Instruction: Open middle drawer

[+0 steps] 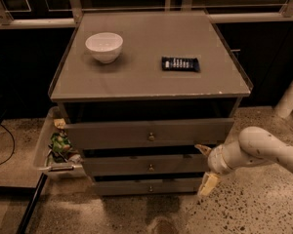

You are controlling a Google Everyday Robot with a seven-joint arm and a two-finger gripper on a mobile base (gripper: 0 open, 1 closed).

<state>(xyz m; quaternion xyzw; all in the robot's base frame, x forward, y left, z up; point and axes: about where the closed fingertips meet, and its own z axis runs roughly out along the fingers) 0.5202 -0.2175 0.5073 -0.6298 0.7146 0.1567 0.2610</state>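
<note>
Down on the floor by the desk's [136, 84] left edge sits a pale bin [41, 147] holding a jumble of snack packets [60, 145], green among them. Up on top, near the back left corner, a white bowl [104, 47] stands upright with nothing showing inside it. Under the front edge the three fronts stack up: the tall top drawer [112, 133], then the middle drawer [122, 165], then the slim lowest drawer [127, 186]. The middle one looks shut or nearly so, its inside hidden, its long axis running left to right along the front edge, and its small brass knob [150, 167] at the centre. Further right on top, toward the right edge, lies a dark packet [180, 64], flat. Below the front right corner the gripper [205, 166] hangs at the right end of the middle drawer's front, on a pale arm [263, 150] reaching in from the right. Its fingers [208, 183] are spread apart and grasp nothing, one above and one below that front's level. I cannot say whether they touch the wood. From where I stand, the knob lies well to the left of the fingers, so the pull turns on closing that sideways gap first.
</note>
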